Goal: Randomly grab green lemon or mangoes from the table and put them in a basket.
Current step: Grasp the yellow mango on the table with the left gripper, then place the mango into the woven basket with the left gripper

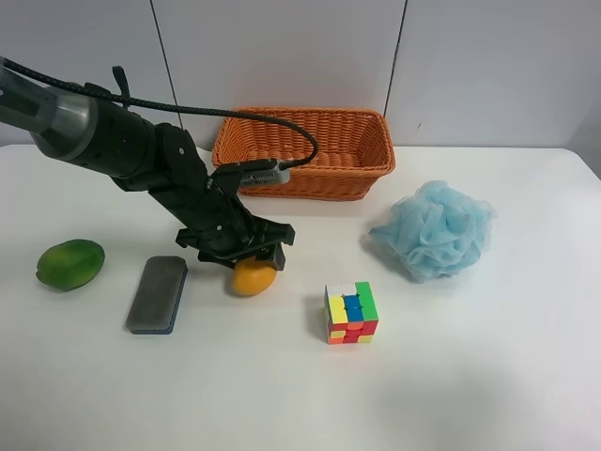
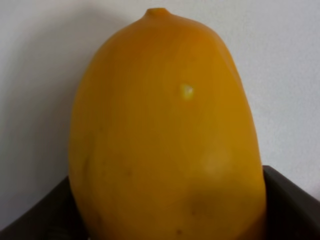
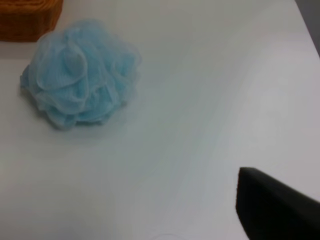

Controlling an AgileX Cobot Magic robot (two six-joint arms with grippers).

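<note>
Left gripper [image 1: 241, 250] lowered over the mangoes [image 1: 254, 278], one orange fruit lying on the white table [image 1: 470, 376] between the grey block [image 1: 158, 294] and the colour cube [image 1: 350, 313]; in my left wrist view a jaw stands at each flank of the fruit, but I cannot tell whether they clamp it. The green lemon [image 1: 70, 264] lies beyond the block and the basket [image 1: 300, 178] sits at the table's far edge. Of the right gripper [image 3: 275, 210] I see only one dark part well away from the blue mesh ball [image 3: 80, 72], so I cannot tell its state
</note>
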